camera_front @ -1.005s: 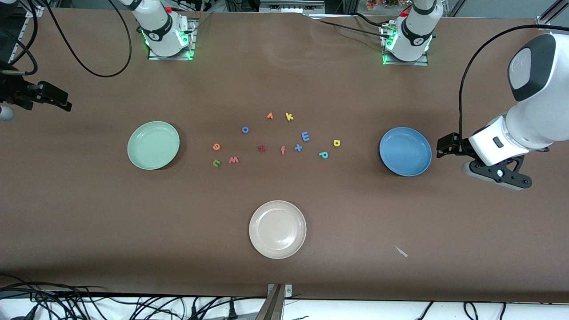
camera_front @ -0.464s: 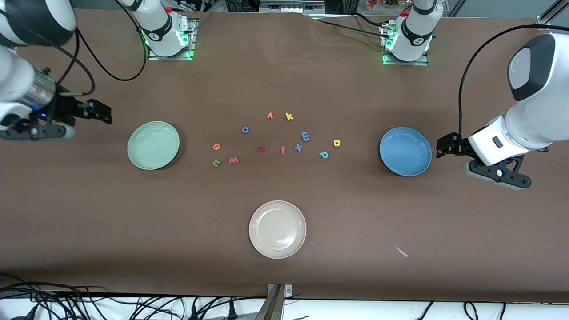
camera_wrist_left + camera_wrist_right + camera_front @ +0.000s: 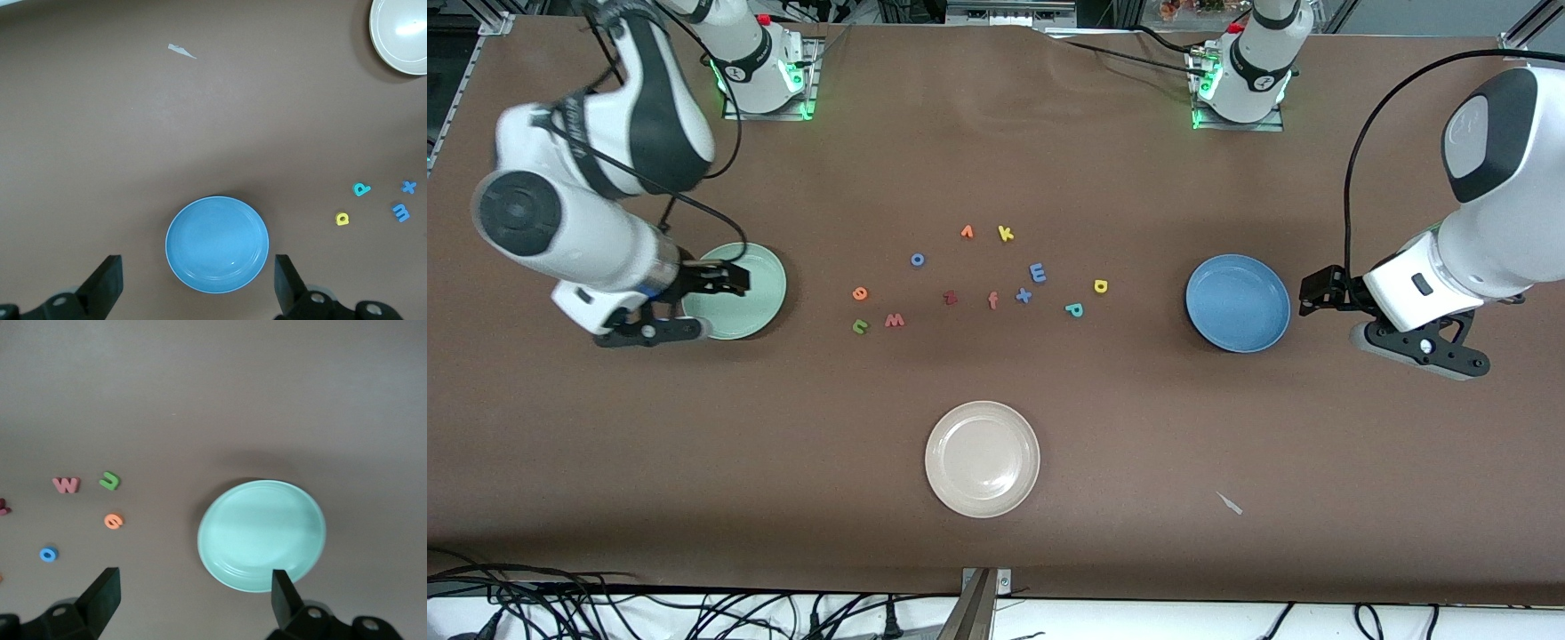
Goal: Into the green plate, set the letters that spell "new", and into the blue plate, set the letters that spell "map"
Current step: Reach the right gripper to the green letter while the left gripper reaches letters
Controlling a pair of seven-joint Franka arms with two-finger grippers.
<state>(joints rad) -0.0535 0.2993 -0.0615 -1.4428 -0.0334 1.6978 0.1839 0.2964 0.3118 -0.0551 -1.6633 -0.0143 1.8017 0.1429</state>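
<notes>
The right gripper [image 3: 725, 277] is hanging over the green plate [image 3: 751, 302] at mid-left of the front frame, fingers [image 3: 100, 593] spread wide and holding nothing. The left gripper [image 3: 1316, 292] is waiting just beside the blue plate [image 3: 1237, 303] at mid-right, fingers [image 3: 107, 283] also wide and empty. Both plates are lying empty. Between them, in the frame's centre, the letters are sitting loose on the table [image 3: 996, 533]: n [image 3: 859, 326], e [image 3: 860, 293] and w [image 3: 895, 320] nearest the green plate; m [image 3: 1038, 272], a [image 3: 1100, 285] and p [image 3: 1074, 309] nearer the blue plate. A cream plate [image 3: 982, 459] is lying at lower centre.
</notes>
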